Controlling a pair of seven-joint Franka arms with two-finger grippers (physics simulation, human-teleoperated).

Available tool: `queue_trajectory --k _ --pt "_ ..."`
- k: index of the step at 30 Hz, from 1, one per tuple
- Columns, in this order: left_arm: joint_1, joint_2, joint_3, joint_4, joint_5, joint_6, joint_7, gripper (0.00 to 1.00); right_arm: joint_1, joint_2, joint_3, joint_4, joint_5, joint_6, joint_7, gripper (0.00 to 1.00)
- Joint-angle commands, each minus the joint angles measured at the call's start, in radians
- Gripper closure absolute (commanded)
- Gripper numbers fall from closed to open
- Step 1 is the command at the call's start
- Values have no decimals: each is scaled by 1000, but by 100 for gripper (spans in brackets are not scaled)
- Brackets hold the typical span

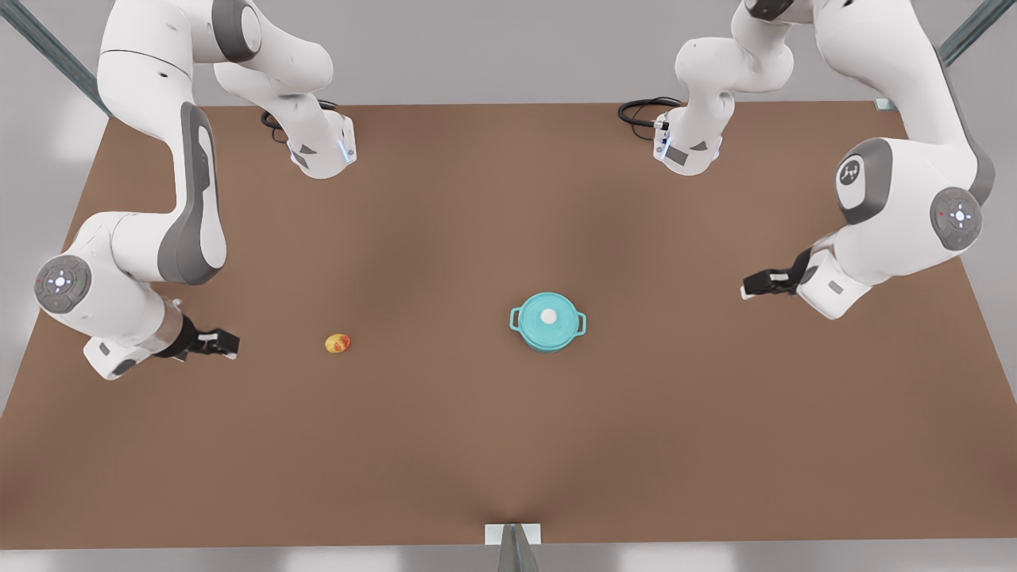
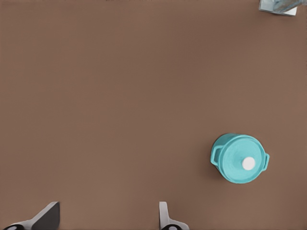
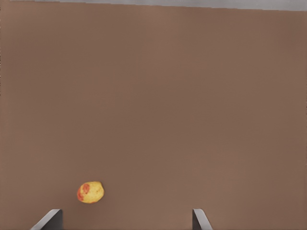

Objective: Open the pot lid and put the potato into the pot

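The teal pot [image 1: 550,341] stands right of the table's middle, with loop handles on two sides. Its lid [image 1: 539,308], a teal disc with a white knob, lies closed on top. The left wrist view shows the same pot [image 2: 216,157] and lid [image 2: 236,154]. A small yellow potato [image 1: 338,343] with an orange-red patch lies on the table towards the front view's left; it shows again as the potato [image 3: 90,192]. My left gripper [image 1: 748,284] hovers open at the front view's right, well away from the pot. My right gripper [image 1: 229,343] is open just beside the potato, apart from it.
The brown table [image 1: 477,445] has a metal bracket [image 1: 512,534] at its near edge. Both arm bases [image 1: 322,147] stand at the far edge with black cables beside them. The metal bracket appears far off in the left wrist view.
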Motion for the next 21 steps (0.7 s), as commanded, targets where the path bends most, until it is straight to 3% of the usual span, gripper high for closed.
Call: queue_trajectory --k 1,4,7,10,13,16,21 --pt "5 0 -4 0 -6 72 -56 0 1 -1 0 0 1 87 -59 0" --pt "-59 20 -64 -4 17 86 -61 0 13 0 6 0 -4 87 -67 0" --pt "-396 93 -107 -13 141 173 -477 0 180 34 15 16 -45 87 -60 0" --pt "-587 176 -107 -55 144 348 -856 0 248 59 14 17 -79 87 -160 0" --pt "-573 227 -95 -161 146 515 -862 0 227 79 9 13 -59 96 -304 0" --pt "-544 277 -90 -161 181 556 -851 0 207 100 14 14 -53 121 -1119 0" --pt "-581 302 -90 -218 179 707 -883 0 210 102 15 16 -13 119 -1255 0"
